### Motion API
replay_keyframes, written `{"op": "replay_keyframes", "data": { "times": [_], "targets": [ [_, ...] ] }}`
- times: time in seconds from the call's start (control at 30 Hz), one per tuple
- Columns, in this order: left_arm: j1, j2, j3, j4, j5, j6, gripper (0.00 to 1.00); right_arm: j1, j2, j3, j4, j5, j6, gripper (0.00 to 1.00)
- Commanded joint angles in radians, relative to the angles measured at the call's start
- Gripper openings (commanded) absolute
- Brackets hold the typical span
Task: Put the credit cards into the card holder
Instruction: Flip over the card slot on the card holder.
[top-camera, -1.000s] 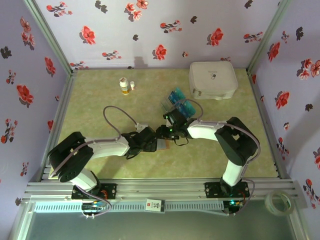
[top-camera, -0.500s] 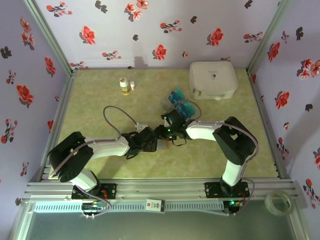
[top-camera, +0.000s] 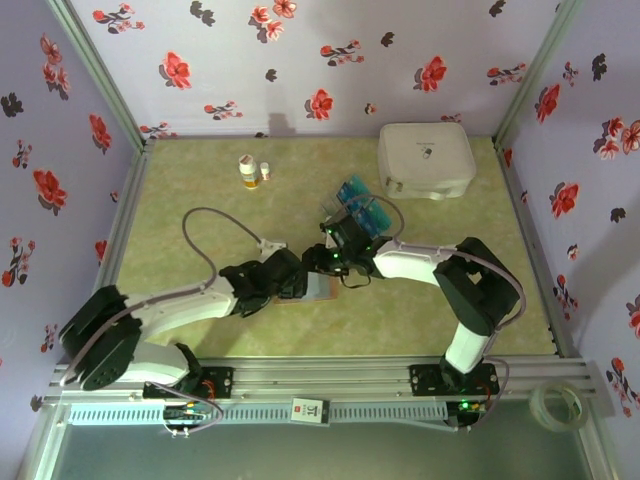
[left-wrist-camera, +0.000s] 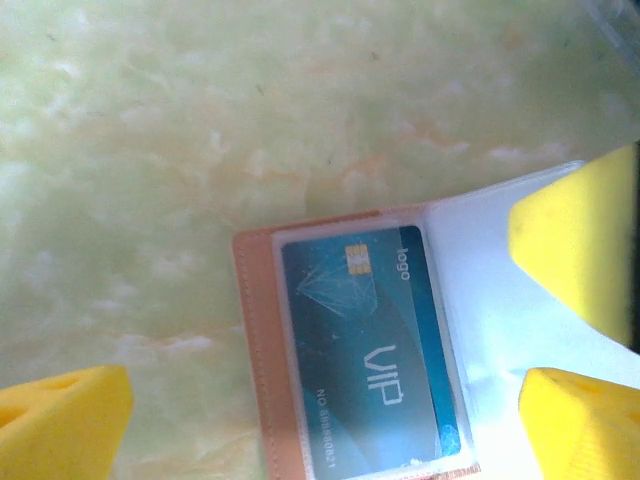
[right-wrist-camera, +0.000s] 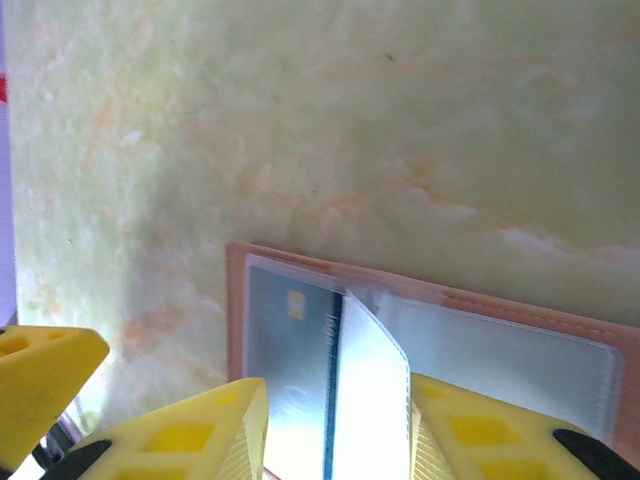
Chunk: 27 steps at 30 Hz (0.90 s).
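Teal credit card (left-wrist-camera: 375, 345) in card holder (left-wrist-camera: 252, 350), between left jaws

Lilac walls (top-camera: 300, 60) with red flowers enclose a green marbled tabletop (top-camera: 180, 190).

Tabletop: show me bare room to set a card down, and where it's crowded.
Bare: the left stretch between the bottles and the left arm; the right side between the white case and the right arm; the near strip, robot-side of the card holder. Crowded: the centre, where both arms meet over it, beside the clear tray.
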Motion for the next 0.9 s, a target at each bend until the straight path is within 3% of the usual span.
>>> {"op": "replay_keyframes", "data": {
  "times": [0.0,0.47,0.87],
  "targets": [
    [0.037,-0.086,-0.022,-0.003,-0.066,-0.005,1.0,0.048,0.0,0.04,-0.02,-0.022,0.016,0.39],
    [0.15,-0.302,-0.132,-0.057,-0.061,-0.033,1.0,0.118,0.187,0.176,-0.013,0.025,0.061,0.4],
    [0.173,-0.268,-0.145,-0.015,-0.001,-0.019,1.0,0.118,0.183,0.235,-0.079,0.051,0.052,0.4]
  ]
}}
